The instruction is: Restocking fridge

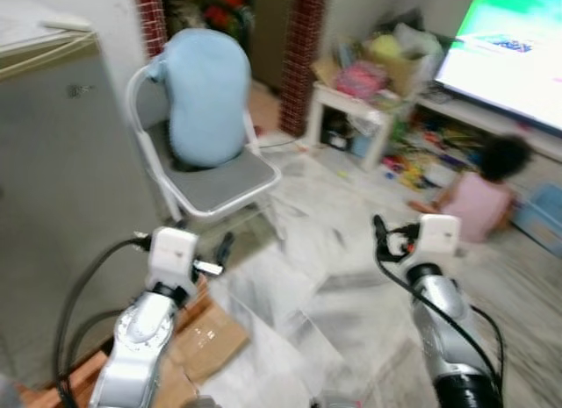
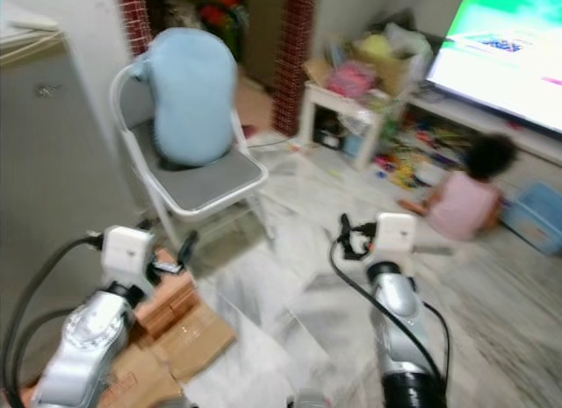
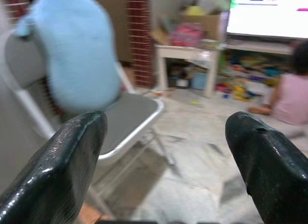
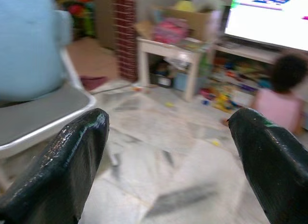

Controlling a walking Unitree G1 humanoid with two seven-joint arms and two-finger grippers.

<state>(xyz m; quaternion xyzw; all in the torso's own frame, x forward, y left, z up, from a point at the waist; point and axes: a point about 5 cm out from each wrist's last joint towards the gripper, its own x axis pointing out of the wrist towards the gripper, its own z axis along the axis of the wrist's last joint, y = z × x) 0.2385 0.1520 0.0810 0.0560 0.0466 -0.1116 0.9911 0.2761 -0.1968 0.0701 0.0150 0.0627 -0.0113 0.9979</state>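
the fridge (image 1: 61,189) is the biggest thing before me: a tall grey box filling the left side of the head views, from the upper left corner down to the floor, its long axis upright and its top edge pale. i see a flat grey side of it; i cannot make out a door handle or which way the door faces, since the picture is blurred.

right of it, upper middle of the frame, stands a white folding chair (image 1: 224,184) with a pale blue cushion (image 1: 204,96) leaning on its backrest. further right, in the upper right, a bright screen (image 1: 514,53), a low white worktop (image 1: 356,110) crowded with toys, and a person in pink (image 1: 479,202) sitting on the marble floor (image 1: 334,285).

at the lower left, close under my left arm, flattened cardboard (image 1: 202,333) lies on the floor beside the fridge's foot.

my left tool (image 1: 219,254) sits at the lower left of the frame, just right of the fridge's side, its fingers (image 3: 62,171) spread apart and empty, aimed past the chair. my right tool (image 1: 382,237) sits at the lower right, well apart from the fridge, fingers (image 4: 72,161) likewise spread and holding nothing.

so the fridge lies to the left of both tools, and my left arm is clearly the nearer. i judge i would have to turn left to face it; nothing to stock is in either tool.
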